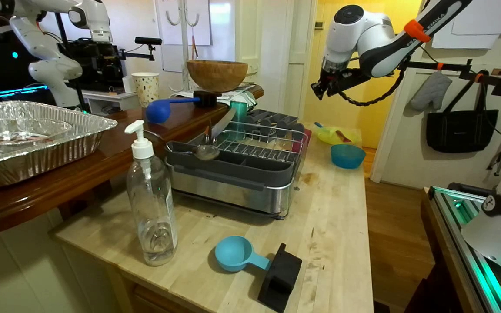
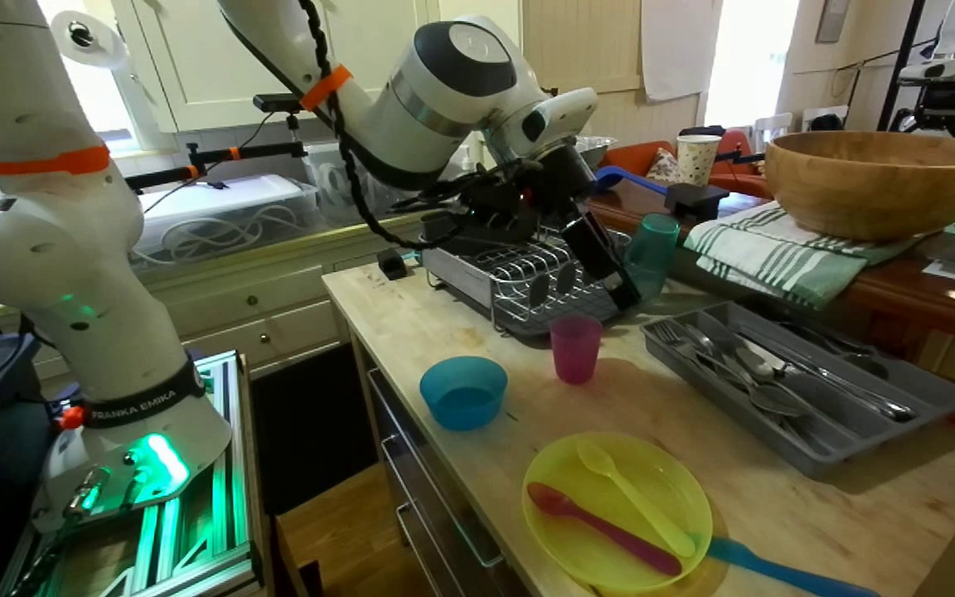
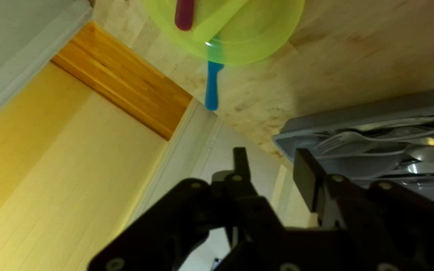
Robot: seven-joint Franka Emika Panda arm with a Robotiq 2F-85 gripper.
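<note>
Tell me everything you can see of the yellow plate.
The yellow plate is round and shallow and looks like translucent plastic. It lies face up on the wooden countertop, apart from the gray cutlery tray. A red spoon and a yellow spoon rest on it, side by side. A blue utensil runs under its edge, showing through in the wrist view. The end effector hangs clear of it.

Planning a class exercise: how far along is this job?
Looks done: red spoon and yellow spoon lie on the yellow plate. In hand: nothing; the gripper stands open. Left, perhaps: pink cup and blue bowl, standing apart from the plate.
</note>
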